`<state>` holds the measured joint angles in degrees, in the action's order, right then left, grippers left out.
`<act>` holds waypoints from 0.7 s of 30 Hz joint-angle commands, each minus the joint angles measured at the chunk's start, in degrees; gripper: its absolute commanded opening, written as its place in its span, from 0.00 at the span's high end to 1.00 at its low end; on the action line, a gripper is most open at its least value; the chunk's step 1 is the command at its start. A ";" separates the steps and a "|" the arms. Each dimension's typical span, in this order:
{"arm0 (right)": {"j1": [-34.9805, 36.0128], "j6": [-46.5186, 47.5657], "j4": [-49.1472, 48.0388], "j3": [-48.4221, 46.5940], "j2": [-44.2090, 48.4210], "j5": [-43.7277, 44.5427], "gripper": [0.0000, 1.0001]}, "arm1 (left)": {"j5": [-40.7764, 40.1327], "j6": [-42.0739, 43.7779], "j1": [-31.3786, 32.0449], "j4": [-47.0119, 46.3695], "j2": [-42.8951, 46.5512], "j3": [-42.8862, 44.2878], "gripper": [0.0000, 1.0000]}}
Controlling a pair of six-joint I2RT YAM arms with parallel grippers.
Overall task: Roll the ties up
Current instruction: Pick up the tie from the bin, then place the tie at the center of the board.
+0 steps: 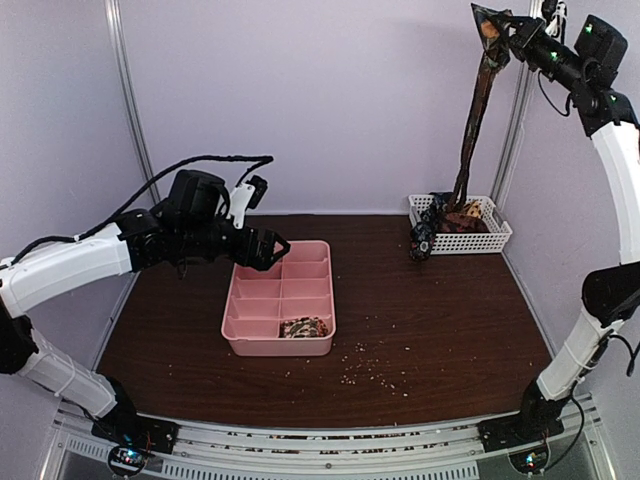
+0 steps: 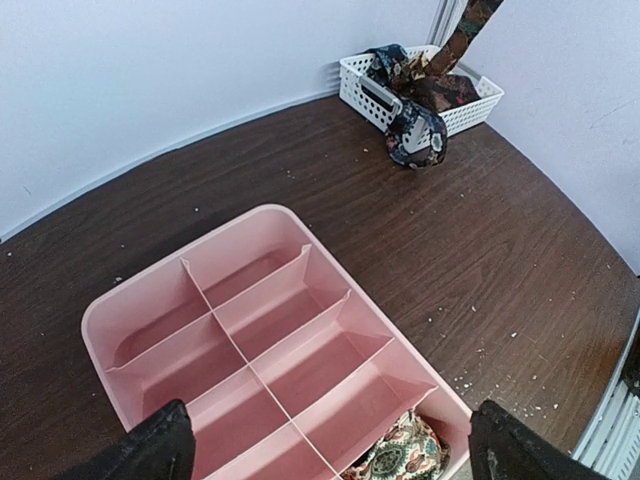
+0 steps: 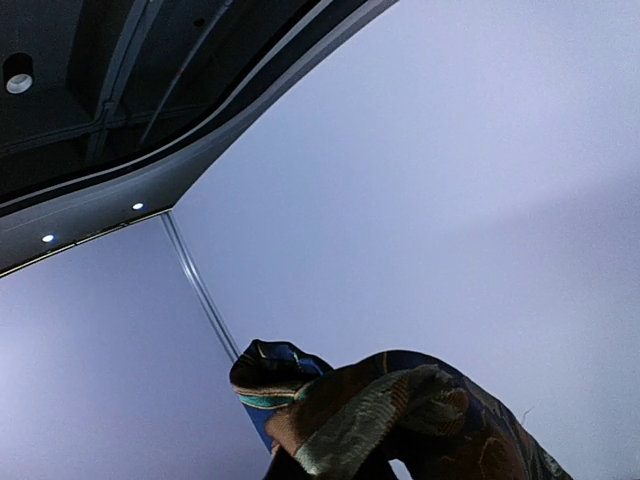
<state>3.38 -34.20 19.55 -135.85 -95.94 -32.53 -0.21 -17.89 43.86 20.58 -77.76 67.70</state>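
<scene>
Right pincer (image 1: 497, 28) is pinching a tie (image 1: 478, 100) high above the corner basket (image 1: 472, 243). Left pincer (image 1: 277, 247) is hovering spread over the far rim of the pink tray (image 1: 280, 347).

This is looking like a robot lab cell. Pale walls (image 1: 350, 110) and metal posts (image 1: 128, 110) are enclosing the bench (image 1: 430, 320).

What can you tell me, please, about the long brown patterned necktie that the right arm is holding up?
The long brown patterned fabric necktie hangs almost straight down from the shut right gripper, high over the dark wooden table at its far right. Its wide pointed end, with orange and dark blue-green, sticks out at the gripper; the right wrist view shows it crumpled there. The narrow strip runs down into the white slotted plastic basket, its lower end among other ties.
</scene>
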 commanded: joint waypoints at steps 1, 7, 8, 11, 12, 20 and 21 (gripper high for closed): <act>2.77 -6.32 -8.61 -1.43 2.24 -6.49 1.00 | 1.25 0.48 -0.35 -2.88 0.85 0.27 0.02; 5.11 -8.33 -10.43 -1.20 4.52 -8.11 1.00 | 2.21 1.10 0.63 -3.15 -0.66 1.82 0.02; 5.19 -8.53 -10.78 -0.53 5.17 -8.33 1.00 | 2.34 1.22 0.96 -3.25 -1.08 2.22 0.02; 5.64 -9.39 -13.17 4.89 7.91 -8.94 1.00 | 2.69 1.77 2.36 -3.22 -3.58 3.83 0.02; 5.81 -9.38 -13.35 6.85 8.75 -9.09 1.00 | 2.96 1.87 2.90 -3.26 -4.61 4.63 0.02; 7.07 -5.74 -18.69 43.95 22.88 -6.63 1.00 | 6.42 3.13 8.30 -3.67 -17.78 14.04 0.02; 7.34 -4.99 -18.69 47.81 24.30 -6.13 1.00 | 6.62 3.34 9.01 -2.88 -20.32 16.10 0.02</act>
<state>9.80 -41.65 3.79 -100.64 -75.24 -40.05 3.86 -16.29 50.28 19.11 -91.44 77.82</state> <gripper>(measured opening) 0.067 0.978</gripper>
